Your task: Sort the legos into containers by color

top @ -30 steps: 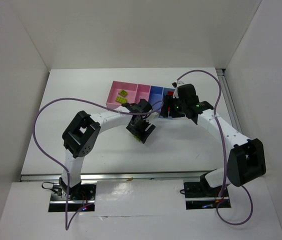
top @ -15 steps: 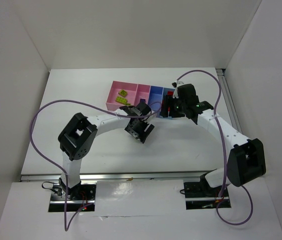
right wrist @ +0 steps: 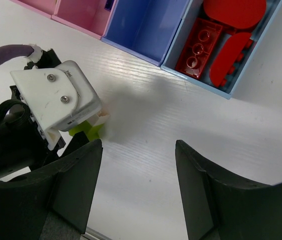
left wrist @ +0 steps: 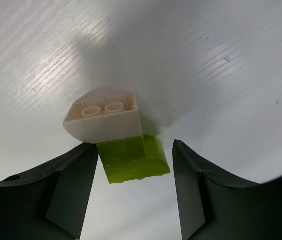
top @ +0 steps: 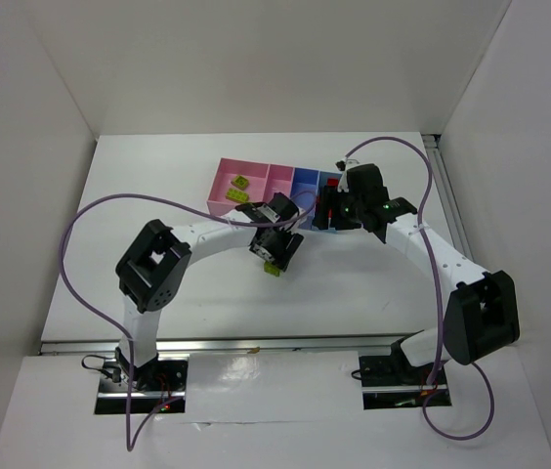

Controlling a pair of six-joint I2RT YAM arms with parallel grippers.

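Legos closest to the arm bases are a pair lying on the white bench (top: 158, 195), just short of the containers (top: 225, 174): a yellow-green brick (left wrist: 133, 159) with a whitish brick (left wrist: 106, 120) touching its far side. The yellow-green brick's long axis runs crosswise, from one finger toward the other, and its rounded face is turned up. The whitish brick lies with its long axis roughly parallel, and two round tubes show in its hollow underside.

The left claw (left wrist: 136, 147) reaches down over the pair with its jaws open, one on each side of the yellow-green brick. One finger (left wrist: 73, 185) stands right at the brick's end, while a sliver of bench shows before the other, so the brick is straddled, not gripped.

Farther out, the right claw (right wrist: 138, 150) hangs above the bench just beside the near edge of the containers. Its jaws are spread wide with nothing between them.

Beyond it, the bins run in a row from left to right. The wide pink bin (top: 219, 191) at the left end holds two yellow-green legos (top: 241, 183), lying flat and slightly slanted. The light blue bin (right wrist: 191, 75) at the right end holds the red legos. One is a long red brick (right wrist: 199, 46) with its hollow underside up and its long axis along the bin's length. Two rounded red pieces (right wrist: 233, 12) lie beside it.
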